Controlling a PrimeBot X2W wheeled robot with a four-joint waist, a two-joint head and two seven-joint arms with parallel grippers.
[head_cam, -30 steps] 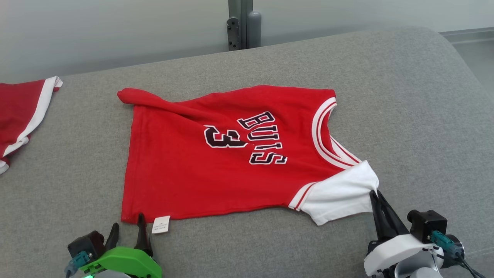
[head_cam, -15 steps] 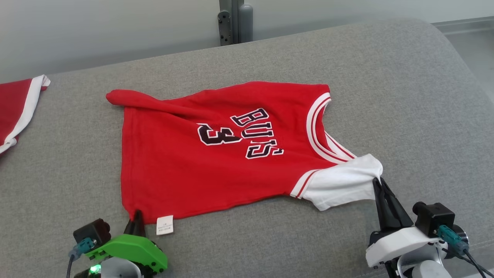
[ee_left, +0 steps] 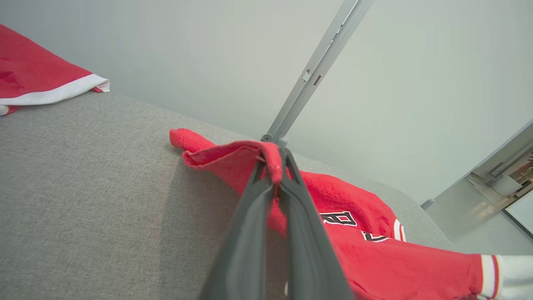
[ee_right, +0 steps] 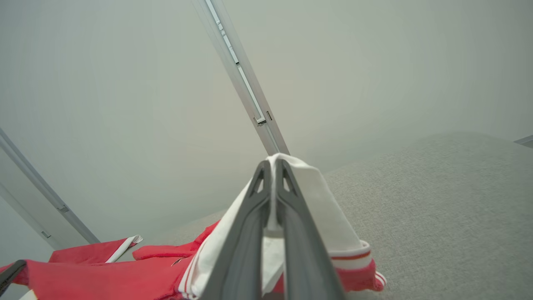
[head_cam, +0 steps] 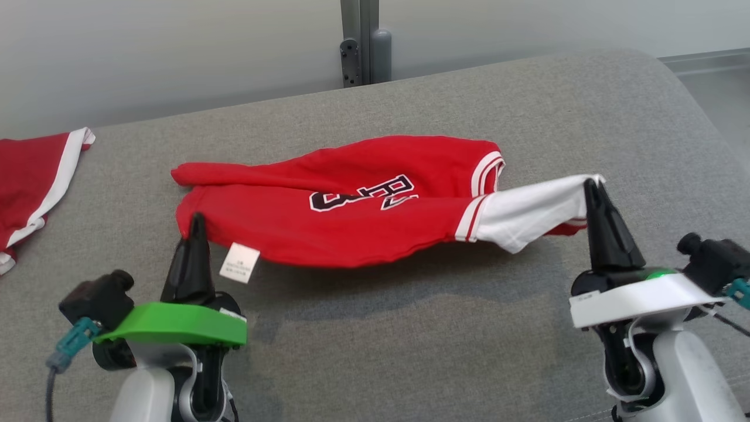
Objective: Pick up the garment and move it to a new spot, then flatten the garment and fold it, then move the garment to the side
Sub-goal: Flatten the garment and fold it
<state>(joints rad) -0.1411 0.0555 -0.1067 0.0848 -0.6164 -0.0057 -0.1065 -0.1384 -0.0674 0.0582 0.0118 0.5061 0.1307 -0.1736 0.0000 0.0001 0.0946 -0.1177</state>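
Nearest, left gripper [head_cam: 196, 221] clamped shut on hem corner of red jersey [head_cam: 363, 234], beside white care label [head_cam: 239, 262]; right gripper [head_cam: 590, 186] pinched shut on white sleeve [head_cam: 527, 212]. Jersey held slung between them, near edge raised, far edge draped on grey woven cushion [head_cam: 410, 334]. Knit judged light, limp, stretchy, not slippery; sag expected mid-span, corners best gripped. Farther left, second red garment [head_cam: 29, 170] laid flat. Metal post [head_cam: 363, 41] seen behind.

Grey couch [head_cam: 527, 105] (pale wall [head_cam: 176, 53] behind)
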